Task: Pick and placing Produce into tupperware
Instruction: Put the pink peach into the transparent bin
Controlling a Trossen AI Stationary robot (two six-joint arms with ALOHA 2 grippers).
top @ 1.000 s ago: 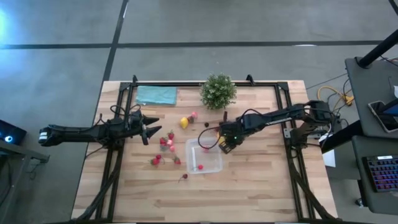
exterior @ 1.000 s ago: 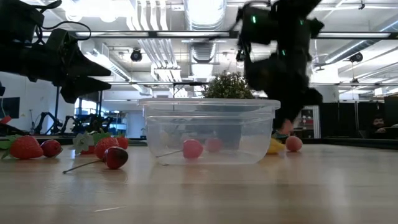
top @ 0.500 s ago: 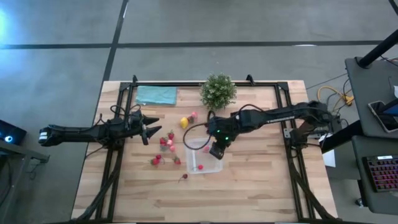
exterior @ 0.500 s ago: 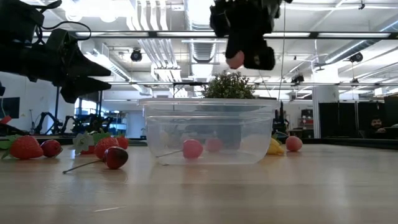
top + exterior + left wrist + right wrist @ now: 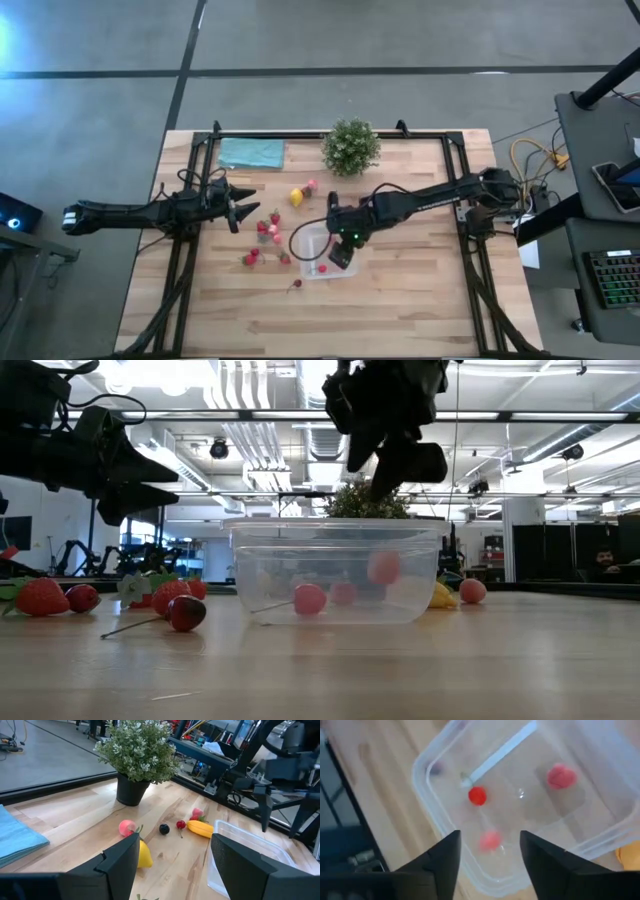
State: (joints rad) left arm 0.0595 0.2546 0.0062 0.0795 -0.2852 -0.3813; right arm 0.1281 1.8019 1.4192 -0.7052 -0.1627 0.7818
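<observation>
The clear tupperware stands on the table's middle. My right gripper hangs open above it, fingers slanting down. A pink fruit shows inside the tupperware, blurred in the right wrist view, beside a red fruit and another pink one. Loose produce lies on the table: strawberries, a lemon, a banana. My left gripper waits open at the left, above the strawberries.
A potted green plant stands behind the tupperware, and a teal cloth lies at the far left. A dark berry and a cherry lie near the banana. A stemmed cherry lies near the tupperware's front left.
My right gripper has risen from the table at the tupperware's right side and gone toward the table's left, over the tupperware, carrying a pink fruit. It has opened, and the fruit has dropped into the tupperware.
</observation>
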